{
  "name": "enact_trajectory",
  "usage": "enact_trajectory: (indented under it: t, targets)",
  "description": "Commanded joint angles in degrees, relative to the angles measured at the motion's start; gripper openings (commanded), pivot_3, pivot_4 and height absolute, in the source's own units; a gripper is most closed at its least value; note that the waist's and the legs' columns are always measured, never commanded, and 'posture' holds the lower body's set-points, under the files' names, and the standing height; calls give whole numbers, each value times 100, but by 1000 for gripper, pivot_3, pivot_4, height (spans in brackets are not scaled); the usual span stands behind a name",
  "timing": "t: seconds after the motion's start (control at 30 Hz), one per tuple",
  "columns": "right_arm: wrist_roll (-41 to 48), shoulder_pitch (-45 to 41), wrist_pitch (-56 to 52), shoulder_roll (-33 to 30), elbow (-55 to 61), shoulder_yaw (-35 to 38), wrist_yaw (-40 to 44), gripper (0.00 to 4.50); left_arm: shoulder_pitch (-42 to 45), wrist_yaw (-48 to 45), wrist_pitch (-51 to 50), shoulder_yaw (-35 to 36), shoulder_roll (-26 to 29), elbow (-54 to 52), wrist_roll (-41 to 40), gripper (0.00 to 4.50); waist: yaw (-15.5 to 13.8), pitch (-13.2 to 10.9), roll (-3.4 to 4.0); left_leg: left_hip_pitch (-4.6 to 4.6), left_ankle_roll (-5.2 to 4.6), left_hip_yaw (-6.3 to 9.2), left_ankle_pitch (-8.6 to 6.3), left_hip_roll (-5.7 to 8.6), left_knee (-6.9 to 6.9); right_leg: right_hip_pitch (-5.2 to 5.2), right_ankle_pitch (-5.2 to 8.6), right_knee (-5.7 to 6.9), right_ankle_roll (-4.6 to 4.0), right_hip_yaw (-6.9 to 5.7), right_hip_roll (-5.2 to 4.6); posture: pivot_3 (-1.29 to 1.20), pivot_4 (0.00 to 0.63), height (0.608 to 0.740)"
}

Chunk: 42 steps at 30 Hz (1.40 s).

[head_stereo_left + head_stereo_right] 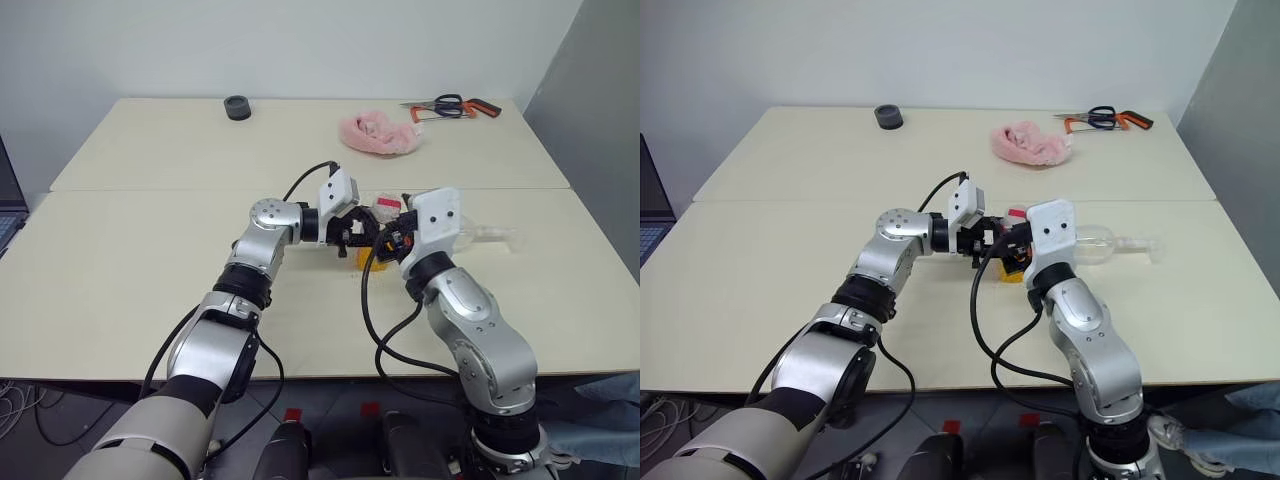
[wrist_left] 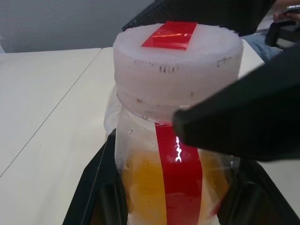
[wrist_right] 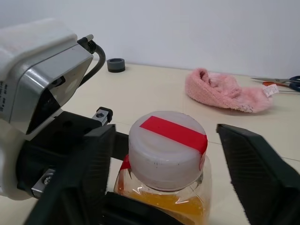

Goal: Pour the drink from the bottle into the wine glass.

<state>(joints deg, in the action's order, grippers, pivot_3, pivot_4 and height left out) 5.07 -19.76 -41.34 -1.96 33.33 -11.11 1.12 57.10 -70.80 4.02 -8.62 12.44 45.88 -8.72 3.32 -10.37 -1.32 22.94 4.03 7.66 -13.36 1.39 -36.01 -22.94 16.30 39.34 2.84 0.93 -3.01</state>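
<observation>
Left gripper (image 3: 93, 187): black matte fingers pressed in on the body of the small clear plastic bottle (image 2: 173, 187), holding it upright above the tabletop, squarely in its clamp.
Bottle cap (image 3: 167, 140): a squat white plastic disc, slightly scuffed, with a glossy red tape strip across its flat top; it sits right between the right gripper's two fingers.
Right gripper (image 3: 168, 159): two broad black wedge-shaped fingers spread either side of the cap, with a gap showing on both sides, not touching it.
Orange drink (image 2: 145, 187): translucent, juice-like, filling the lower part of the bottle inside the left gripper's clamp; droplets cling to the clear wall above it.
Label strip (image 2: 180, 183): shiny red vertical band running down the bottle's wall from below the cap.
Clear stemmed wine glass (image 1: 1110, 245): lying on its side on the table just beyond the right gripper, rounded bowl towards the gripper, flat foot pointing away.
Pale cream table (image 1: 130, 270): smooth, matte, with a seam across it beyond both grippers.
Fluffy pink cloth (image 1: 378, 135): a soft crumpled heap well beyond the grippers.
Small dark grey ring (image 1: 237, 107): a short cylinder, far off past the left gripper.
Scissors and orange-handled tool (image 1: 450, 106): at the far edge, past the right gripper.
</observation>
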Motion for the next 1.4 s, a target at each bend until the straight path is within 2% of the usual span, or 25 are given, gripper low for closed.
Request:
enact_trajectory:
  t: [0.03,0.07,0.1,0.27,0.4,0.53,0.63,0.73,0.83,1.03,1.2,1.4]
  targets:
    - [-75,-45,257,22,80,-6,26,2293,160,-47,70,69,22,-149,-24,1821,0,0,0,0,0,0,0,0,0,0,0,0,0,0,0,0,150,740]
    - [-76,-49,310,12,65,-5,44,1939,150,-57,63,68,28,-161,-25,1821,1,0,0,0,0,0,0,0,0,0,0,0,0,0,0,0,150,740]
    - [-67,-58,384,-15,48,-6,91,1859,141,-66,54,67,36,-175,-28,1821,0,0,0,0,0,0,0,0,0,0,0,0,0,0,0,0,150,740]
    - [44,-171,855,-291,-146,24,560,1860,117,-119,15,60,78,-216,-38,1821,1,0,0,0,0,-1,0,0,0,0,0,0,0,0,0,0,150,740]
    - [787,-496,1537,-862,-846,302,2021,1860,124,-238,-77,67,107,-258,-86,1820,6,0,0,-1,0,-3,0,0,-2,0,0,0,0,0,0,0,150,740]
    - [1758,-1220,1232,-1681,-2060,504,4009,1860,200,-367,-142,157,118,-239,-155,1819,9,-1,0,-2,-1,-5,0,1,-4,6,0,-2,0,-2,0,0,150,740]
    - [2048,-1719,1083,-1912,-3045,685,4650,1860,228,-434,-123,172,105,-235,-142,1818,19,-1,0,-3,-1,-1,0,-2,0,7,0,-3,0,-7,2,0,150,740]
    - [2224,-2015,930,-2031,-3457,850,4969,1860,211,-450,-119,164,89,-273,-106,1817,20,-1,0,-3,-1,-2,0,-2,0,7,0,-4,-1,-5,2,0,150,740]
    - [2163,-2036,972,-2048,-3420,976,4825,1860,194,-444,-122,171,93,-293,-101,1817,14,-1,0,-2,-1,0,0,-2,-1,7,0,-4,-1,-6,1,0,150,740]
    - [2254,-1348,690,-2037,-2059,1214,4091,3867,164,-373,-163,217,89,-299,-106,1816,-4,-1,0,5,0,0,0,2,-3,2,0,-5,-1,-5,-3,0,150,740]
    - [1616,-634,705,-1916,-617,927,2962,3905,210,-331,-167,246,71,-211,-103,1816,4,-1,0,8,0,-1,0,1,-2,-8,0,3,0,-2,-4,0,150,740]
    - [843,-527,670,-1498,-138,495,1890,3905,242,-310,-165,246,37,-153,-90,1816,12,-1,0,6,1,-6,1,-1,-5,-16,0,21,0,4,-1,0,150,740]
